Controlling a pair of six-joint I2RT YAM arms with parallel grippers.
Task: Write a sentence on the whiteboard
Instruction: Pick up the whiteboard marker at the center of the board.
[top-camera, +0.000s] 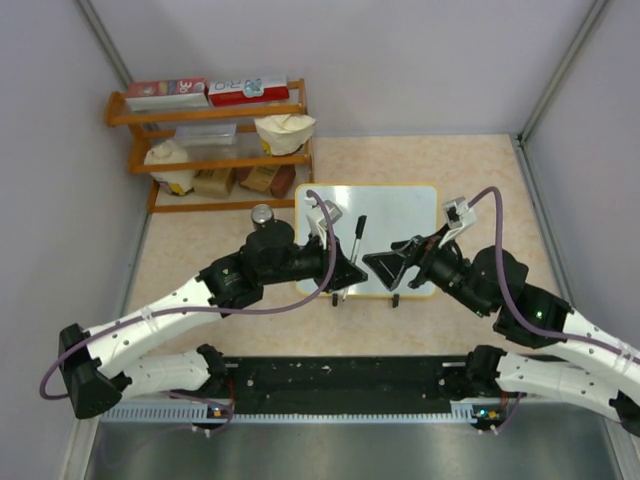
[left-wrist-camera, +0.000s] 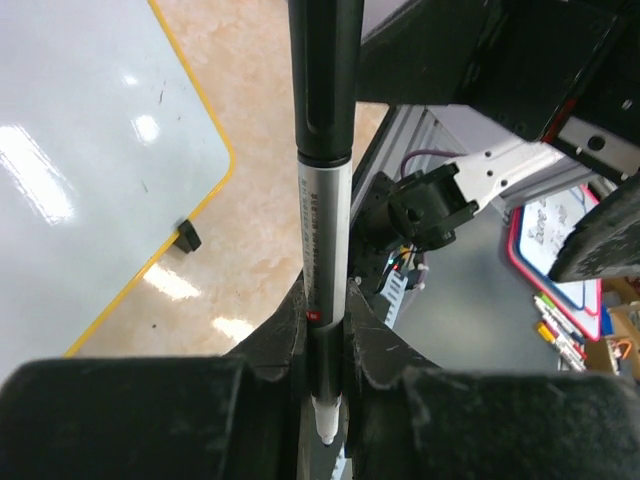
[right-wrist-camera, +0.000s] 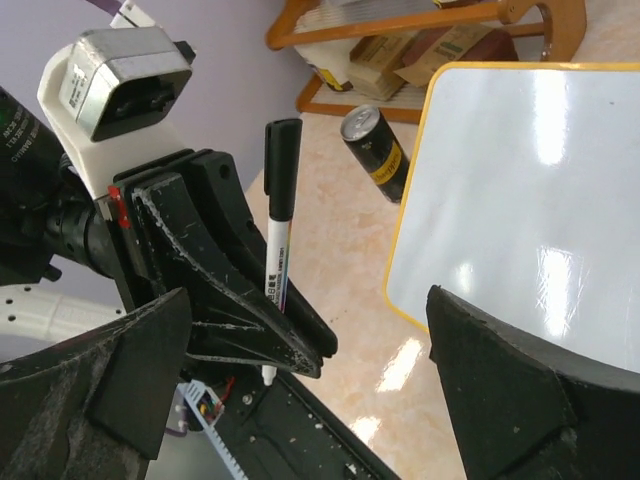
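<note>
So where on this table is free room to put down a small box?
Two bare patches: the table between the whiteboard and the right wall, and the strip behind the whiteboard, right of the shelf. Crowded: the board's near edge, where the left fingers grip the marker facing the open right fingers, and by the can.

From my station the whiteboard (top-camera: 395, 215) reads glossy white with a thin yellow-orange frame and black clip feet (left-wrist-camera: 188, 236), on a beige marbled tabletop (top-camera: 470, 165). The marker (top-camera: 358, 238) has a black cap, pale grey barrel and white end. The can (right-wrist-camera: 375, 150) beside the whiteboard is black with yellow.
</note>
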